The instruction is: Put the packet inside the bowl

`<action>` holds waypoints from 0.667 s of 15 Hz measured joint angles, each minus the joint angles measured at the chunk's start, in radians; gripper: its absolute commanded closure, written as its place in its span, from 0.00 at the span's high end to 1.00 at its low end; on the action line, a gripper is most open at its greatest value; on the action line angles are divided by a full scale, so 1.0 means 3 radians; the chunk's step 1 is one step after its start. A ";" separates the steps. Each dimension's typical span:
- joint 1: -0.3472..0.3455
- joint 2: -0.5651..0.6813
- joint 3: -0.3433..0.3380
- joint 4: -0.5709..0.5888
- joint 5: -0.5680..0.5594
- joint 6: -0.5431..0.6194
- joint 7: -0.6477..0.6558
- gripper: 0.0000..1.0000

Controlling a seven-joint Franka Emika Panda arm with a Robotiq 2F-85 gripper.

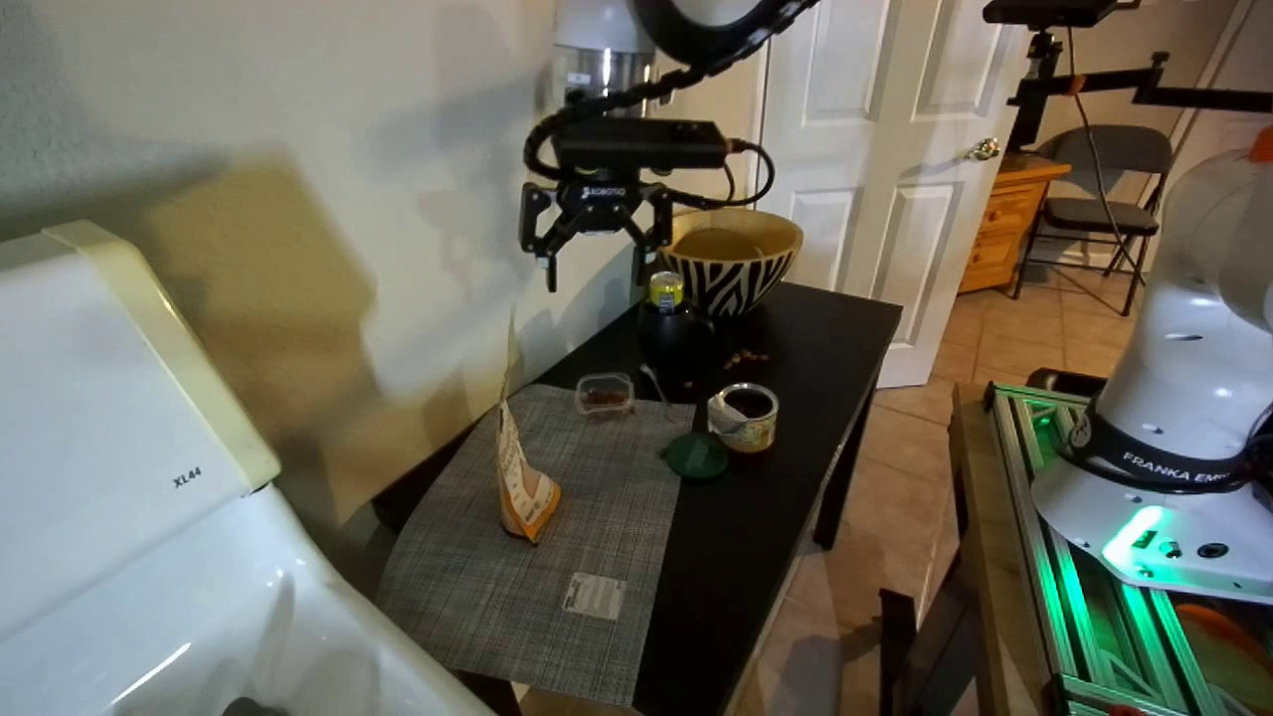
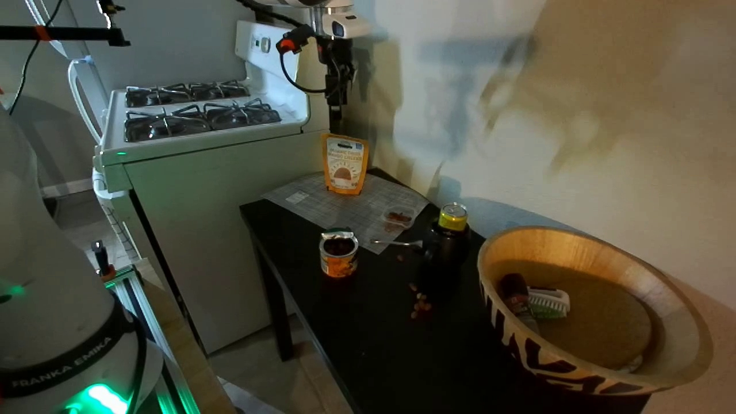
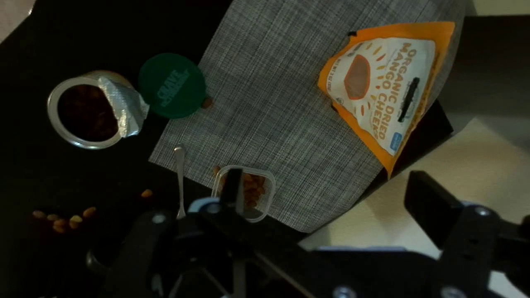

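The packet [image 1: 519, 477] is a slim orange-and-white pouch standing upright on the grey mat, near the wall. It also shows in an exterior view [image 2: 345, 165] and at the upper right of the wrist view [image 3: 381, 91]. The bowl [image 1: 731, 273] is large, zebra-striped outside and tan inside, at the far end of the table; it also shows in an exterior view [image 2: 678, 322], with a brush and a dark item inside. My gripper [image 1: 597, 273] is open and empty, in the air above the table, higher than the packet. Its two fingers are wide apart in the wrist view [image 3: 327, 198].
A dark mug [image 2: 445, 250] holding a yellow can stands between packet and bowl. An opened can [image 1: 748, 423], a green lid [image 1: 696, 454], a clear nut tub [image 1: 604, 396], a spoon and loose nuts lie around. The wall borders one side; a stove [image 2: 230, 190] stands at the end.
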 measured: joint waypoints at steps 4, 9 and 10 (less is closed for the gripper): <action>0.0313 0.0820 -0.0220 0.0684 -0.0104 -0.0036 0.0567 1.00; 0.0698 0.1527 -0.0446 0.1404 -0.0029 -0.0288 0.0677 0.58; 0.0755 0.1617 -0.0479 0.1504 -0.0018 -0.0342 0.0698 0.49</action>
